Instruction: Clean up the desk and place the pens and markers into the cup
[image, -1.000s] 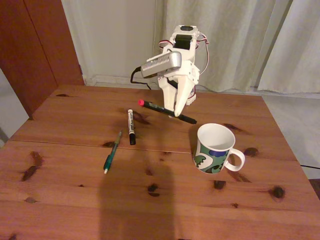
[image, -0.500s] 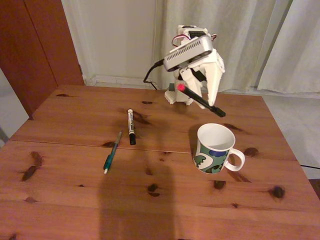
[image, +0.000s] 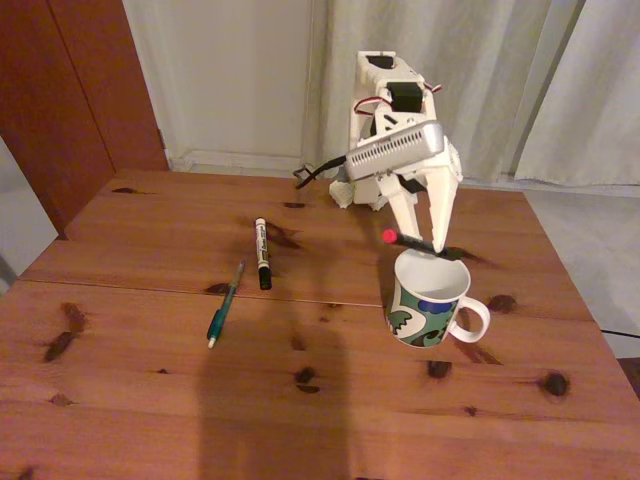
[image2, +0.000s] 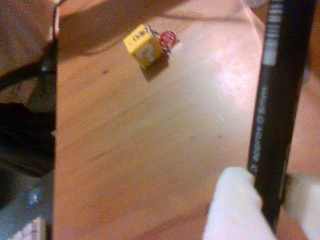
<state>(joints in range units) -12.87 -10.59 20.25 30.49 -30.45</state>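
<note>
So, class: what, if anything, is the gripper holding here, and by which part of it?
The gripper is shut on the thin black pen, pinching its barrel around the middle, just above the cup.

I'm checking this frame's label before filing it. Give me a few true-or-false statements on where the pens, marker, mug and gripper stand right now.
1. The gripper is shut on the black pen. True.
2. The black pen already stands inside the mug. False: it is held nearly level above the rim.
3. The teal pen and the white marker lie on the desk. True.
4. The mug lies tipped on its side. False: it stands upright, mouth up.
5. The marker rests across the teal pen. False: in the fixed view they lie apart.
</note>
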